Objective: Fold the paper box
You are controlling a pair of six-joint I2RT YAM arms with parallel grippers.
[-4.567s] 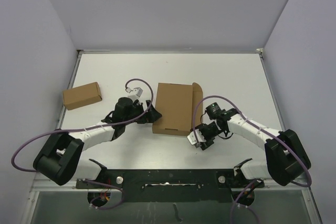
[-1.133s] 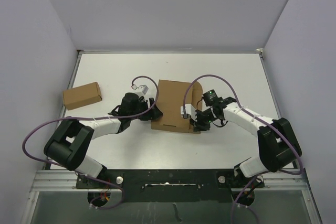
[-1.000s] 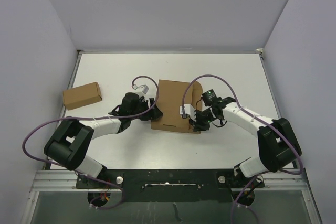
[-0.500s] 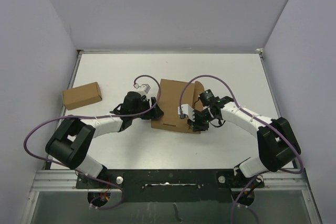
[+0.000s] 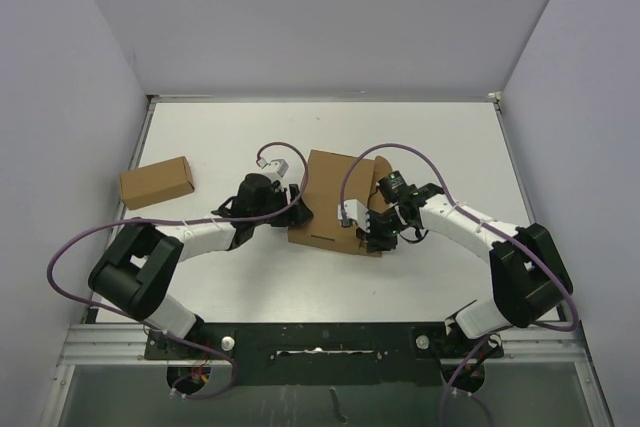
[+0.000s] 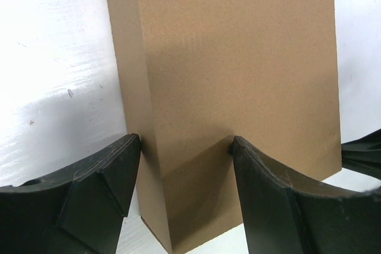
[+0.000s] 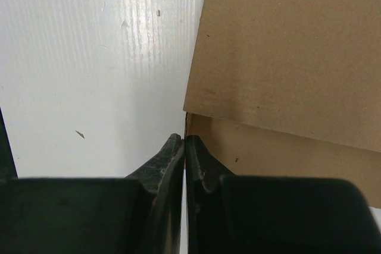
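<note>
At the 9 o'clock side of the white table (image 5: 430,137), well apart from everything else, lies a small plain brown cardboard box (image 5: 156,183). The left arm, white with black joints and a purple cable looped over it, reaches in from 7 o'clock. The left gripper (image 5: 292,205) meets the 9 o'clock edge of the paper box (image 5: 330,197), a large plain brown cardboard mailer. This mailer lies near the middle of the table, its broad face up and tilted slightly off square. In the left wrist view the left gripper (image 6: 181,144) has its jaws apart, and the black fingers (image 6: 113,171) straddle the long fold where the paper box (image 6: 238,57) turns from top face to side wall. One tip is beside the wall over the table (image 6: 53,57), and the other is on the top face. A thin dark slit shows near the mailer's 6 o'clock edge in the top view, and a rounded flap (image 5: 378,172) stands up along its 3 o'clock side. The right gripper (image 5: 368,235) sits at the mailer's 4 o'clock corner, on an arm that comes in from 5 o'clock under a second purple cable. In the right wrist view the right gripper (image 7: 184,141) has its jaws pressed together. Their joined tips touch the edge of the paper box (image 7: 286,46), where one brown layer overlaps another, with the bare table (image 7: 89,57) at 9 o'clock. Whether any card is caught between the tips cannot be told.
</note>
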